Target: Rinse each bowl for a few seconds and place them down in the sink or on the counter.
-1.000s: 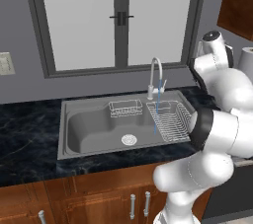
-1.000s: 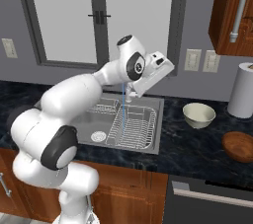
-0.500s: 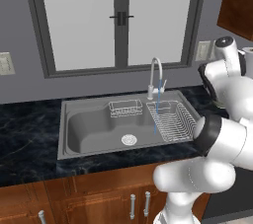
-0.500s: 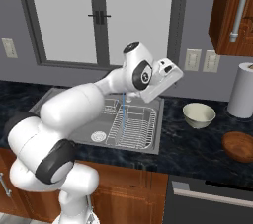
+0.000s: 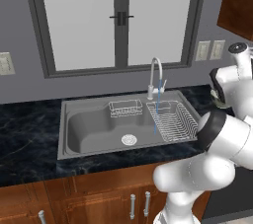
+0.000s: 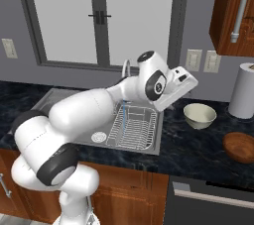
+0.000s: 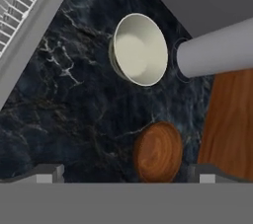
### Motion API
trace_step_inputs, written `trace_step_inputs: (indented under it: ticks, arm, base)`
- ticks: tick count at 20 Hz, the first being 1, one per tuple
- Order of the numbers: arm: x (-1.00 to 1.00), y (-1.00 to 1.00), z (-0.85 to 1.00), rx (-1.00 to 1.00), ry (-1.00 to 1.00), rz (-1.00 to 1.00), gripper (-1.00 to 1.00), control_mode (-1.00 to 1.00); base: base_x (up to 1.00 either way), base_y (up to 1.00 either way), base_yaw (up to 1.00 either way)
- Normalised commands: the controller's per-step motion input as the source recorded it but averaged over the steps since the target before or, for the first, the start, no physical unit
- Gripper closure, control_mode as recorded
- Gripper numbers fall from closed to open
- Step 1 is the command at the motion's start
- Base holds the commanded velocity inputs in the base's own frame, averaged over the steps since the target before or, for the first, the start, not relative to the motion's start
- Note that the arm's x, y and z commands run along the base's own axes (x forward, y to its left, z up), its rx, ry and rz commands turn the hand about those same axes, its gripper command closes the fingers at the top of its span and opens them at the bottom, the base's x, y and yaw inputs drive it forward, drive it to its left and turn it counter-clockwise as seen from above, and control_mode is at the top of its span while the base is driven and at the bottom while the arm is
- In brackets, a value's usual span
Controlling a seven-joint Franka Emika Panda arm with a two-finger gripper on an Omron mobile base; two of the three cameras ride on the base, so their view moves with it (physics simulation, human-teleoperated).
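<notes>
You have two bowls to handle: one cream bowl (image 6: 200, 115) at right of centre in the right base view, and one brown wooden bowl (image 6: 240, 146) at the lower right edge. Both sit on the black veined counter (image 6: 198, 147), to the right of the single grey sink (image 5: 94, 128) with one faucet (image 5: 155, 74), one wire rack (image 6: 133, 128) and one small caddy (image 5: 125, 108). One white paper roll (image 6: 245, 90) stands behind them. Your claw (image 7: 123, 177) hangs wide open, empty, above and to the left of the cream bowl.
</notes>
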Motion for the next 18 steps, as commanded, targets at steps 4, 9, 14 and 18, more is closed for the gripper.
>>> trace_step_inputs:
  ticks: [4, 9, 14, 18]
  arm:
    - [-0.25, -0.42, -0.29, 0.00, 0.00, -0.02, -1.00, -1.00]
    - [-0.15, -0.44, -0.21, 0.00, 0.01, -0.01, -1.00, -1.00]
    - [-0.23, -0.33, -0.19, 0.00, 0.00, -0.02, -1.00, -1.00]
    - [-0.16, -0.14, -0.17, 0.00, 0.00, 0.00, -1.00, -1.00]
  base:
    - [0.00, 0.00, 0.00]
    - [0.00, 0.00, 0.00]
    - [0.00, 0.00, 0.00]
    - [0.00, 0.00, 0.00]
